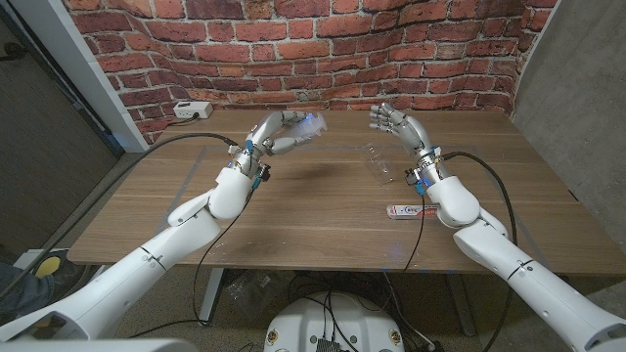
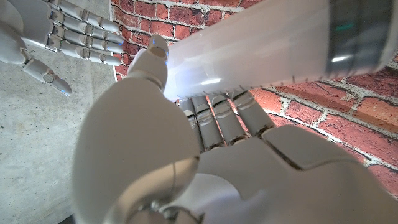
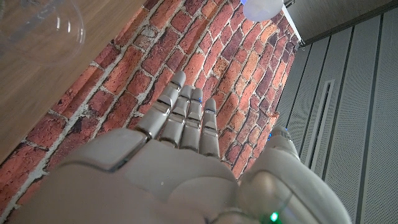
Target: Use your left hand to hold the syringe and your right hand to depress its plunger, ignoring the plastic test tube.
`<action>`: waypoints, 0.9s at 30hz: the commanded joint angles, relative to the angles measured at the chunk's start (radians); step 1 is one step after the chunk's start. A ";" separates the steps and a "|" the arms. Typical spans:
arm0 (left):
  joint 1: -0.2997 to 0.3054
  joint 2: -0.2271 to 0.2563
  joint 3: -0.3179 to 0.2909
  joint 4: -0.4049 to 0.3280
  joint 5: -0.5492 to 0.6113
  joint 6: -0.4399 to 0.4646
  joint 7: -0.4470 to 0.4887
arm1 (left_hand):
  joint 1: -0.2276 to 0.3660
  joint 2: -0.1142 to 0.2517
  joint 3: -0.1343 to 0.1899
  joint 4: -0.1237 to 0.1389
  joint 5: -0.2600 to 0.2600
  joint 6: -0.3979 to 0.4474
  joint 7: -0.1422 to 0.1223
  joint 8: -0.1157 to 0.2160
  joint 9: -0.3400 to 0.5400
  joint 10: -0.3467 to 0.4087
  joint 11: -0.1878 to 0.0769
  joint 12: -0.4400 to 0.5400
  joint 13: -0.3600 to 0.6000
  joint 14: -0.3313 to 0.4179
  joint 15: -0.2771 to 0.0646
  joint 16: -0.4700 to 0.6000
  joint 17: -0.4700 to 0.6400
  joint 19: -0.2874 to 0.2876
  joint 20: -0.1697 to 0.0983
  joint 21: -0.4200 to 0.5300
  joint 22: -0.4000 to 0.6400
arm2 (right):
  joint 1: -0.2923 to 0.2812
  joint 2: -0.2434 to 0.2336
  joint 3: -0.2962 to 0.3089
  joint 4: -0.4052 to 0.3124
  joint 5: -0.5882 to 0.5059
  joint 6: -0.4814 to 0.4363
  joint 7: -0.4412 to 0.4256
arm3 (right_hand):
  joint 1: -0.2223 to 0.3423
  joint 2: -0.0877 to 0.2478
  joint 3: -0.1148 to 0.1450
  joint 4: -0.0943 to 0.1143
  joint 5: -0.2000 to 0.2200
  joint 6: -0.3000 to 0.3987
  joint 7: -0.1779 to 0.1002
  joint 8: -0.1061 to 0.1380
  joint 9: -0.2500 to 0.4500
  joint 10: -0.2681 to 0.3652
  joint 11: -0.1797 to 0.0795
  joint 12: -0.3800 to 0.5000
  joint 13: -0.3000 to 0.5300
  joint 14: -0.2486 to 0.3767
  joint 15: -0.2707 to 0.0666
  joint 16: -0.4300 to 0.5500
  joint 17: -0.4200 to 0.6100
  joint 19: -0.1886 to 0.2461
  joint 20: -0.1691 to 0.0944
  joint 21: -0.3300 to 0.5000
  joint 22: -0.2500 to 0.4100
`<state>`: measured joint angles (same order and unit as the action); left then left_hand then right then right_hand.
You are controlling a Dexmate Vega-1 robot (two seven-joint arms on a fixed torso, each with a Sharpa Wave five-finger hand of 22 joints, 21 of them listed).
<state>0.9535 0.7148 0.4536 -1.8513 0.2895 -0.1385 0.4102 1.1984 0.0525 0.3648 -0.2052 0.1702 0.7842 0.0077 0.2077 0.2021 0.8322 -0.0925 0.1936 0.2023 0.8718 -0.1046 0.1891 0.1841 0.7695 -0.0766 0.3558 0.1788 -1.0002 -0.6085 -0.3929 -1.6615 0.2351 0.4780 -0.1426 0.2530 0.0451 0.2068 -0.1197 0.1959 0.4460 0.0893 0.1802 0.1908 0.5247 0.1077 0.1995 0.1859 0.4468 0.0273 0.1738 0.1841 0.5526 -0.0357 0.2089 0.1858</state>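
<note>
Left hand (image 1: 282,130), upper middle of the head view, raised above the wooden table (image 1: 323,210), fingers curled around the syringe (image 1: 311,125). In the left wrist view the same left hand (image 2: 205,155) seen from behind, fingers (image 2: 217,118) wrapped under the pale translucent barrel of the syringe (image 2: 249,53), thumb pressed against its near side; dark plunger seal visible inside the barrel toward the upper right of that frame. Right hand (image 1: 396,125), right of centre in the head view, lifted off the table, fingers spread apart, holding nothing, well apart from the syringe. Right hand (image 3: 186,155) likewise seen with fingers (image 3: 183,115) straight and slightly splayed. Plastic test tube (image 1: 377,161) lying on the table just below the right hand. Small white label (image 1: 406,211) on the table at lower right of centre. Brick wall (image 1: 293,49) across the top.
</note>
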 commanded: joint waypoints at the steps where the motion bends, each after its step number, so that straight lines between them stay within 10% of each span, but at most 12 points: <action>1: -0.021 -0.009 0.013 0.020 0.000 -0.002 -0.003 | 0.027 0.073 0.092 0.083 0.005 0.004 0.006 0.003 0.001 0.001 -0.003 0.003 0.005 0.003 -0.064 0.006 0.003 0.001 0.007 -0.003 0.004 | 0.011 0.003 -0.001 0.022 0.046 -0.006 0.021 | -0.003 -0.006 0.000 0.001 -0.001 -0.009 0.001 0.002 0.001 -0.009 0.001 0.000 0.003 -0.004 0.004 0.004 0.001 -0.001 0.004 -0.004 0.003; 27: -0.025 0.002 0.014 0.022 0.005 -0.012 -0.009 | 0.023 0.072 0.097 0.083 0.005 0.005 0.005 0.003 0.001 0.001 -0.006 0.002 0.005 0.006 -0.069 0.007 0.003 0.004 0.004 -0.002 0.005 | 0.012 0.018 -0.007 0.046 0.042 -0.007 0.001 | -0.002 -0.006 -0.001 0.001 -0.002 -0.015 0.002 0.006 0.001 -0.015 0.002 0.001 0.003 -0.009 0.003 0.007 0.001 -0.005 0.007 -0.004 0.003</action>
<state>0.9227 0.7093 0.4714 -1.8240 0.2926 -0.1481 0.4003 1.1984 0.0525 0.3679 -0.2082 0.1681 0.7843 0.0077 0.2062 0.2025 0.8323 -0.0922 0.1936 0.2023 0.8726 -0.1055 0.1930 0.1843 0.7695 -0.0766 0.3558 0.1789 -0.9846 -0.5941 -0.3991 -1.6211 0.2761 0.4722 -0.1331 0.2530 0.0451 0.2069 -0.1198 0.1961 0.4353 0.0893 0.1802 0.1908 0.5135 0.1086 0.1995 0.1860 0.4415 0.0325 0.1739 0.1813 0.5474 -0.0303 0.2090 0.1857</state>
